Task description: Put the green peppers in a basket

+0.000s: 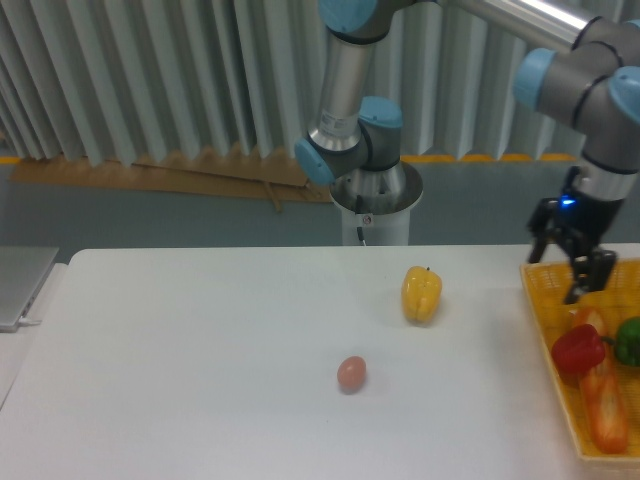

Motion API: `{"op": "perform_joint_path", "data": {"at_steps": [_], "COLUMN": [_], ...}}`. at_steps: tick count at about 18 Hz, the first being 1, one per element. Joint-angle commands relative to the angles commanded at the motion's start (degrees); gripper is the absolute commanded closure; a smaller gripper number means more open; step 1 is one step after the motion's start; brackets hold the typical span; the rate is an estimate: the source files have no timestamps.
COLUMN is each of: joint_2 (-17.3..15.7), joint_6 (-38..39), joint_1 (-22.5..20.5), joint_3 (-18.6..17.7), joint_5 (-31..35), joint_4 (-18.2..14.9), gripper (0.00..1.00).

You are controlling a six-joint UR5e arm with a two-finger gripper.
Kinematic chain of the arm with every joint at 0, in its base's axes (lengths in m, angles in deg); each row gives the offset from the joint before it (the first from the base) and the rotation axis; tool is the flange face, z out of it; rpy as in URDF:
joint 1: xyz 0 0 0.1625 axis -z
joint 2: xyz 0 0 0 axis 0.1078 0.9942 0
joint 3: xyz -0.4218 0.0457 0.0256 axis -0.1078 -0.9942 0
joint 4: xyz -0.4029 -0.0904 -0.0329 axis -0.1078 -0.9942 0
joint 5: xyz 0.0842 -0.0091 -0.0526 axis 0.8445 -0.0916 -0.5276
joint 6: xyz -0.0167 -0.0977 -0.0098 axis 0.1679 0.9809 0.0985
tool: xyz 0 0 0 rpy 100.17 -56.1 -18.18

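Observation:
The green pepper lies inside the yellow woven basket at the right edge, partly cut off by the frame, beside a red pepper. My gripper hangs above the basket's far-left corner, open, with nothing between its fingers. It is up and to the left of the green pepper, apart from it.
A yellow pepper stands on the white table right of centre. A small pinkish egg-shaped object lies nearer the front. An orange carrot-like item lies in the basket. The arm's base stands behind the table.

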Motion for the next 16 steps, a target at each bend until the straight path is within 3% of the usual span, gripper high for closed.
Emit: {"op": "perform_joint_path", "data": {"at_steps": [6,10,16], "joint_2": [-3.6,-7.8,-9.2], "joint_6": [5.1,5.3,4.9], "joint_1": [5.0,6.7,8.3], "joint_3": [-0.9,-2.6,-4.0], "joint_5": [1.5,11.3,17.0], "joint_4": [-1.0,-2.6,-2.4], "gripper": [0.0,0.0,0.0]}}
